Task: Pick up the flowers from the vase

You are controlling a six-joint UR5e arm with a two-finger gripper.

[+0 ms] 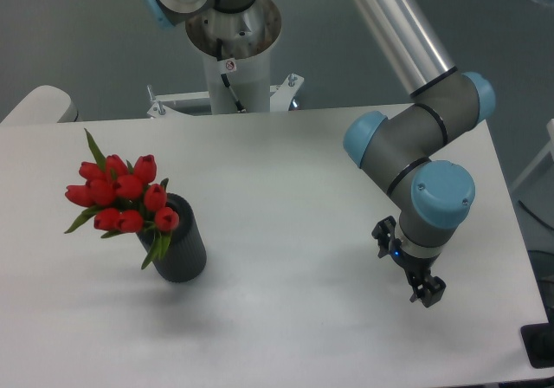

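- A white table (286,232) fills most of the view, seen from above and in front by a fixed camera.
- The vase (180,242), a dark matte cylinder, stands on the left part of the table, leaning slightly in the picture with its mouth toward the upper left.
- The flowers (121,195), a tight bunch of red tulip buds with green leaves, sit in the mouth of the vase. The buds spread above and to the left of the rim, and one leaf hangs down over the front of the vase.
- The robot's base column (232,59), pale and round, rises behind the far edge of the table near the top centre.
- The arm (415,137) comes in from the top as a long silver tube slanting down to the right. It bends at a grey joint with blue caps, then turns down through a second blue-capped joint over the right side of the table.
- The gripper (422,291), small and black, hangs below that last joint and points almost straight down, close to the table surface near its right edge.
- The gripper holds nothing. Its fingers are wide apart.
- The gripper is well apart from the vase and flowers, with a wide stretch of table between them.
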